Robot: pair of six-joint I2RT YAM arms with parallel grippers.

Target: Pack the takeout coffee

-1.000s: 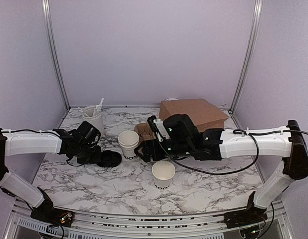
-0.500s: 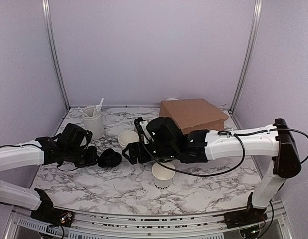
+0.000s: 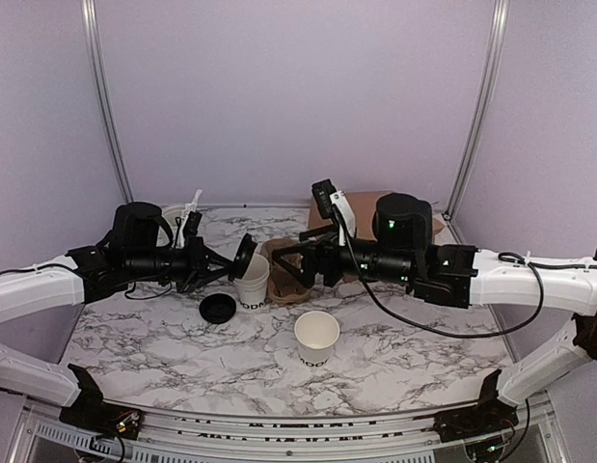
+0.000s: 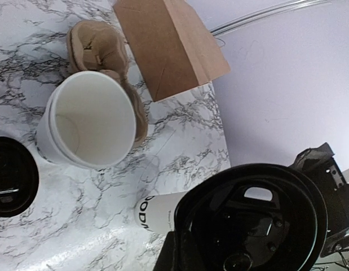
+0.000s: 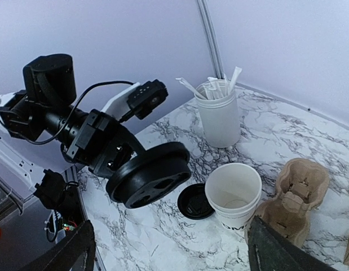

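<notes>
Pinched a lid (image 3: 246, 253) on edge in the left tool (image 3: 230, 262), closed hard on it; saw the cup (image 3: 251, 284) upright, uncovered, on the worktop (image 3: 404, 338), just below-right of that lid, touching the carrier (image 3: 284, 282); found the right tool (image 3: 298, 258) spread wide, empty, above the carrier; judged the left nearer, with the lid needing to be turned flat.

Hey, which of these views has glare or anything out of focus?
Left wrist view: glare washes out the marble table near the bottom edge; the black lid, held close, looms large. Right wrist view: its own fingers are dark blurs. Top view: evenly lit, sharp.
</notes>
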